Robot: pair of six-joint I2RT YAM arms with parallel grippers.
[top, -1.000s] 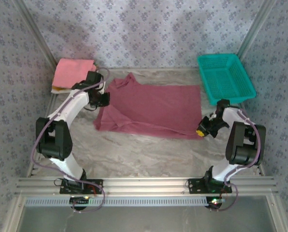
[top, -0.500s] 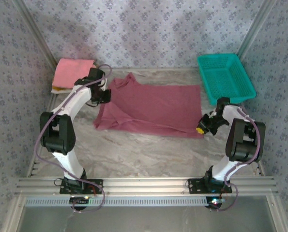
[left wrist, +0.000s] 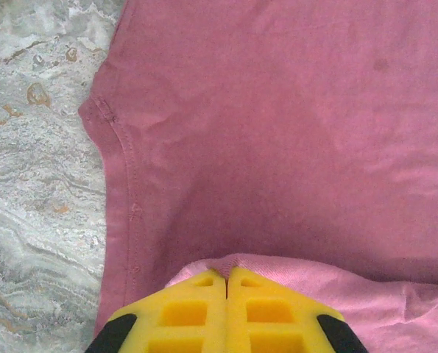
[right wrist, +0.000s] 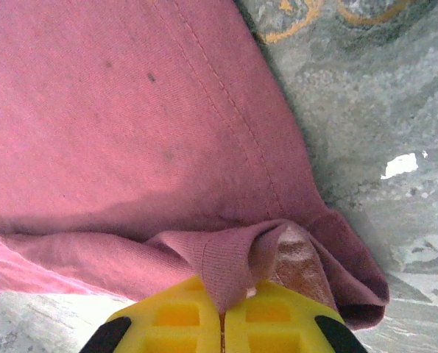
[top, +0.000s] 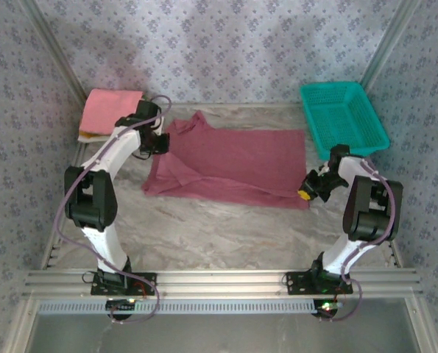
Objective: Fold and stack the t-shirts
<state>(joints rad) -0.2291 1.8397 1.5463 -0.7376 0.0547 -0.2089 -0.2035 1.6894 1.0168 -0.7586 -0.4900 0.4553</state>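
Note:
The maroon t-shirt [top: 230, 163] lies spread across the middle of the table, its front edge folded over. My left gripper [top: 160, 145] is at the shirt's left side, shut on a pinch of its cloth [left wrist: 230, 265]. My right gripper [top: 308, 193] is at the shirt's near right corner, shut on a raised fold of the hem [right wrist: 237, 261]. A folded pink shirt [top: 112, 109] rests at the back left on a stack, with a thin yellow-green layer [top: 88, 136] showing under it.
A teal mesh basket [top: 343, 118] sits at the back right. Patterned walls and metal frame posts close in the table [top: 219, 235] on three sides. The aluminium rail [top: 219, 281] runs along the near edge.
The left arm has moved toward the back along the shirt's left edge. The right gripper has shifted slightly back, drawing the near right corner with it.

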